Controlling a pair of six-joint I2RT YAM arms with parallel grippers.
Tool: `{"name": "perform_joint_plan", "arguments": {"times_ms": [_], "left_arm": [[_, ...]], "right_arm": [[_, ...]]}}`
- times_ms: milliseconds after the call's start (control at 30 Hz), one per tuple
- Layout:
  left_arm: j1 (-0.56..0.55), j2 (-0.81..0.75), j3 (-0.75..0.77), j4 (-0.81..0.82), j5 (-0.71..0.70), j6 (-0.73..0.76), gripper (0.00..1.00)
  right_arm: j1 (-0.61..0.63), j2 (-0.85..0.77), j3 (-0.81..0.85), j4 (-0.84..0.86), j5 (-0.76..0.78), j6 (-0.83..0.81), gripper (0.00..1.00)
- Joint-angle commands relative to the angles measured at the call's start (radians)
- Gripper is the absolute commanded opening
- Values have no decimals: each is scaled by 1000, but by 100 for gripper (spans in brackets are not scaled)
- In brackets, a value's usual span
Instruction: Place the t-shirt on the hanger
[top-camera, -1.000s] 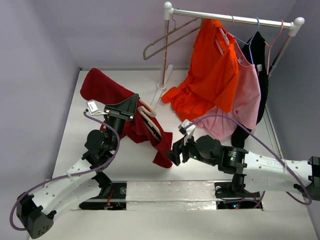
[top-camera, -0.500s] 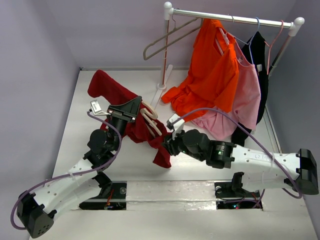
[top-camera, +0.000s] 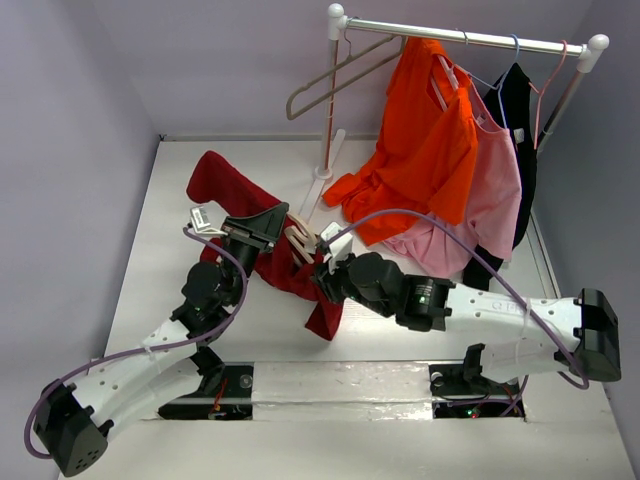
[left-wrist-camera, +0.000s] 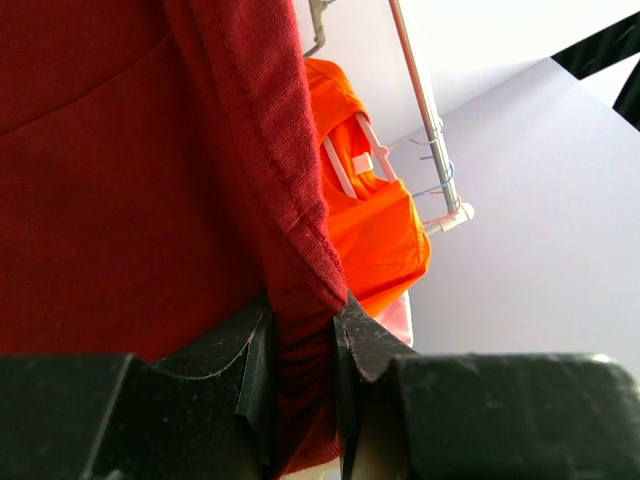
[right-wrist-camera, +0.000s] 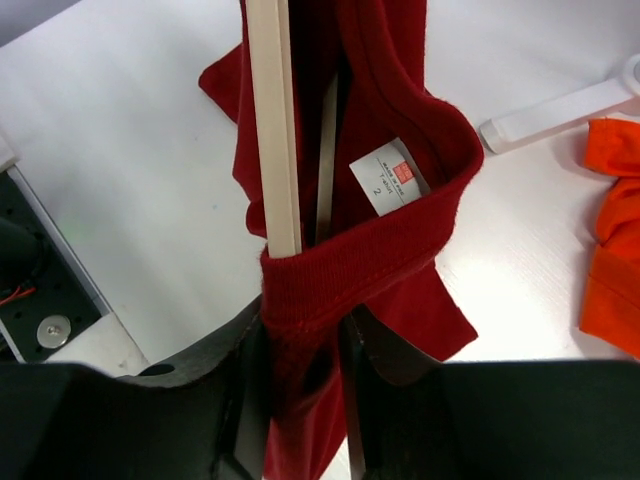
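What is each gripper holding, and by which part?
Both hold the t-shirt. The left gripper pinches a hemmed edge; the right gripper pinches the neckband, beside the hanger.

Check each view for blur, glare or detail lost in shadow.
Top external: even light, soft shadows, maroon t-shirt sharp. Left wrist: left gripper nearly black, cloth weave crisp, wall behind bright. Right wrist: right gripper underexposed; hanger and collar label in focus, no glare.
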Motion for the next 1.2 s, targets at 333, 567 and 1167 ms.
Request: {"name": "perform_joint_plan", "arguments": {"times_ms": [333, 567, 1167], "left_arm": [[-7, -48, 14, 28, 34, -52, 7], [-7, -75, 173, -281, -62, 135, 69], [154, -36, 279, -538, -141, 393, 57]], "right_arm": [[-38, -30, -6, 164, -2, 7, 0], [-47, -161, -55, 28, -45, 74, 0], [-98, -412, -21, -295, -126, 143, 0]]}}
